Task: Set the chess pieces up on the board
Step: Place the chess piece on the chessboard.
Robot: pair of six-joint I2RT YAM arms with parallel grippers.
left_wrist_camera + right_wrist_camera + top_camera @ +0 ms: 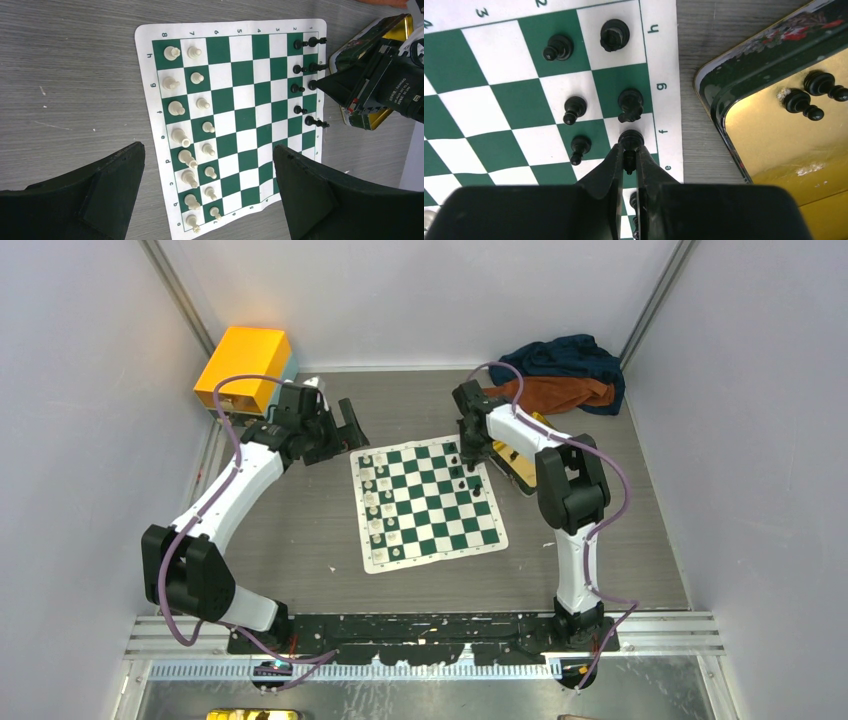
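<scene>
Roughly halfway: black side being filled

A black piece [630, 137] is being pinched between the narrowed fingers of the right gripper [626, 155] at the board [430, 505] edge. Nothing is being held by the wide-spread left gripper [209, 150]. All white pieces [176, 107] are standing placed; spare black pieces [804, 102] are lying in the tin [714, 95].

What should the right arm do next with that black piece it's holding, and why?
Probably ease the black piece down onto the edge square at row f of the board, then open the right gripper. Its jaws are pinched on the piece right over that square, in line with the back-row pieces already standing. Whether it touches yet isn't clear.
</scene>
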